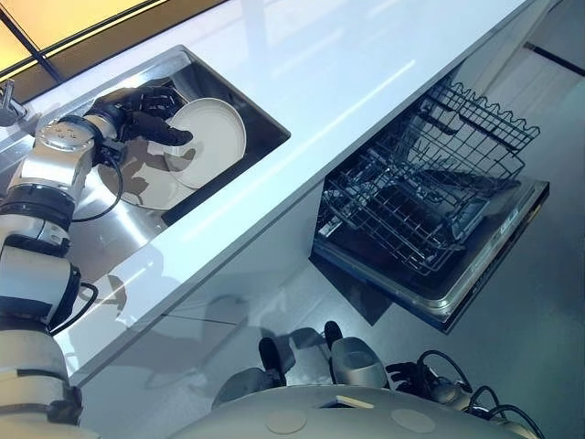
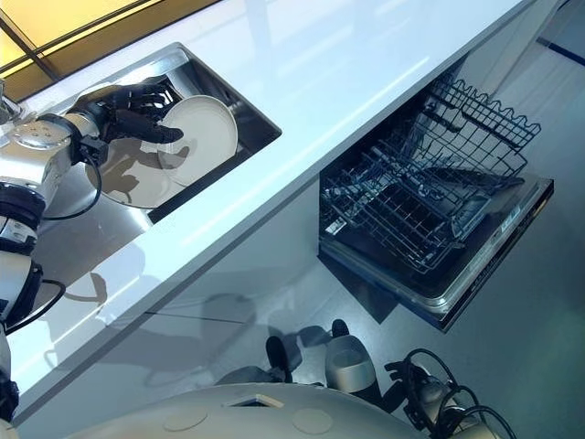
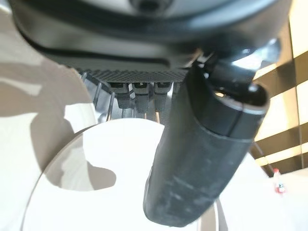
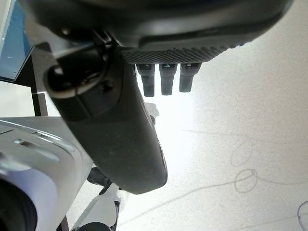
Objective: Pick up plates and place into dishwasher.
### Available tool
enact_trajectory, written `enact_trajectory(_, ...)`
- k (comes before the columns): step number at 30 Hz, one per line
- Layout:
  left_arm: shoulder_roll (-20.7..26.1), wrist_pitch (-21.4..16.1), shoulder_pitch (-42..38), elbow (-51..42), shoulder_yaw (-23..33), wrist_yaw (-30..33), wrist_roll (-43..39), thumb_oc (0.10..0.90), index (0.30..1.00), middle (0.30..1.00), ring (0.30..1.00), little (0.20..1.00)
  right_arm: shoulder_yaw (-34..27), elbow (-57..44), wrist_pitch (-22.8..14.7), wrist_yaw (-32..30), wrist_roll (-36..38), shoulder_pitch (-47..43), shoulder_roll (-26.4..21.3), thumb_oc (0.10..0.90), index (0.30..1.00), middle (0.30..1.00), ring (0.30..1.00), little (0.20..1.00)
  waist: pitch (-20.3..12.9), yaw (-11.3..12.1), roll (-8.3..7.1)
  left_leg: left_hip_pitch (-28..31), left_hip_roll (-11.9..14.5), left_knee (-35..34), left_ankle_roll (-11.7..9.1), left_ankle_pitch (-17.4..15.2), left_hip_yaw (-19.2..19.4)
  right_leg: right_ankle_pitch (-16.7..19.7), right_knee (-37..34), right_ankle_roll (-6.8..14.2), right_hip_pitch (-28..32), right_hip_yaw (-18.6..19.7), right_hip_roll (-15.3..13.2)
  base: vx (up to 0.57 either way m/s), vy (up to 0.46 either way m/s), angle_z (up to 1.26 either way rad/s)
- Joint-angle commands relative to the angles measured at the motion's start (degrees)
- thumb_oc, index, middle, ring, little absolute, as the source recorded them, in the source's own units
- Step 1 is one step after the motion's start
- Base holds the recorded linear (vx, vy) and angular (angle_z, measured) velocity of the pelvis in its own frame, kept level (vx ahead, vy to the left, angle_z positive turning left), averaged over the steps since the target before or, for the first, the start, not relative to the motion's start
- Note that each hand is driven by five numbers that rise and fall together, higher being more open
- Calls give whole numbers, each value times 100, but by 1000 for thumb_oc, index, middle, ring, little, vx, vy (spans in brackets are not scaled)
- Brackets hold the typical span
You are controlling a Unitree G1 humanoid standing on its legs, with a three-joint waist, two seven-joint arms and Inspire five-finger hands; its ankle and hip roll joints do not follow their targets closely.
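While the left hand [image 1: 146, 114] reaches for the tilted plate [image 1: 218, 135] in the far-left sink [image 1: 195, 57], pickup looks under way. Next, lift clear and carry right to the dishwasher rack [image 1: 420, 201]. The right hand [image 4: 122, 137] hangs with fingers released.

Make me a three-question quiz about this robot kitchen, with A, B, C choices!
1. Where is the plate that the left hand reaches for?
A) on the counter
B) in the sink
C) on the floor

2. What colour is that plate?
A) white
B) blue
C) red

3. How is the dishwasher?
A) shut
B) open, with its rack pulled out
C) lying on its side

Answers:
1 B: the hand reaches for the plate, tilted, inside the sink.
2 A: it is plain white.
3 B: the door is down and the wire rack sits out over it.
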Motion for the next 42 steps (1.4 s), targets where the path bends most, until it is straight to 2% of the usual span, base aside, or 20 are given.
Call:
enact_trajectory(1,512,-371,-1298,149,59,-229,-3,800,900,900,900,900,52,-17,-8,-22,-16,152,-363,800,900,900,900,900,-185,-44,202,73,-359,430,366,-913,42,757,519,433,-871,187,25,0,0,0)
enact_trajectory(11,530,-314,-1211,41,-64,-857,-142,800,900,900,900,900,7,-100,12,-48,-22,165,-415,800,900,900,900,900,-124,-46,250,75,-354,371,347,-868,31,719,481,433,-866,167,40,-22,4,2)
enact_trajectory(16,503,-127,-1205,93,-139,-1250,-185,800,900,900,900,900,-23,-136,35,-38,11,120,-434,800,900,900,900,900,-93,-56,257,48,-350,357,335,-840,52,718,445,430,-871,174,60,-33,-5,2)
enact_trajectory(20,447,36,-1072,61,-69,-1370,-528,800,900,900,900,900,-66,-130,30,-27,-8,126,-446,800,900,900,900,900,-82,-62,261,43,-349,367,324,-831,67,710,427,434,-866,169,63,-8,-1,0)
enact_trajectory(21,442,31,-1060,57,-58,-1363,-540,731,841,841,841,831,-67,-132,30,-28,-10,128,-448,800,900,900,900,900,-82,-64,263,44,-349,367,324,-831,66,707,426,434,-865,169,63,0,0,0)
enact_trajectory(22,436,16,-1030,36,-24,-1338,-600,484,629,629,629,584,-76,-132,32,-35,-24,136,-440,800,900,900,900,900,-83,-65,267,51,-350,365,323,-831,66,708,427,435,-866,163,62,0,0,0)
enact_trajectory(24,426,-39,-1003,10,30,-1254,-666,224,406,406,406,324,-72,-127,29,-45,-36,144,-438,800,900,900,900,900,-91,-68,274,65,-351,355,321,-831,64,710,424,438,-862,160,61,0,0,0)
enact_trajectory(26,420,-158,-1003,-1,72,-1120,-697,100,300,300,300,200,-61,-121,15,-62,-49,149,-428,800,900,900,900,900,-90,-71,280,73,-352,347,324,-830,57,692,424,432,-857,158,66,0,0,0)
enact_trajectory(32,431,-376,-1175,-54,72,-852,-871,100,300,300,300,200,-10,-167,31,-61,-48,136,-436,800,900,900,900,900,-107,-81,272,88,-350,327,325,-832,41,661,413,429,-845,155,86,-3,-9,3)
enact_trajectory(33,444,-400,-1204,-62,64,-840,-909,144,338,338,338,244,2,-166,34,-58,-36,133,-436,800,900,900,900,900,-115,-74,270,92,-347,320,324,-829,37,652,407,429,-839,151,92,-8,-31,-1)
enact_trajectory(38,463,-411,-1203,-136,77,-848,-946,207,392,392,392,307,9,-164,11,-77,-43,146,-430,800,900,900,900,900,-143,-63,267,111,-332,297,317,-824,21,602,374,430,-801,153,113,-4,-13,0)
enact_trajectory(42,448,-408,-1202,-156,69,-823,-956,218,401,401,401,318,18,-176,-5,-116,-7,121,-423,800,900,900,900,900,-151,-56,269,111,-326,282,315,-813,9,578,368,425,-789,159,132,0,0,0)
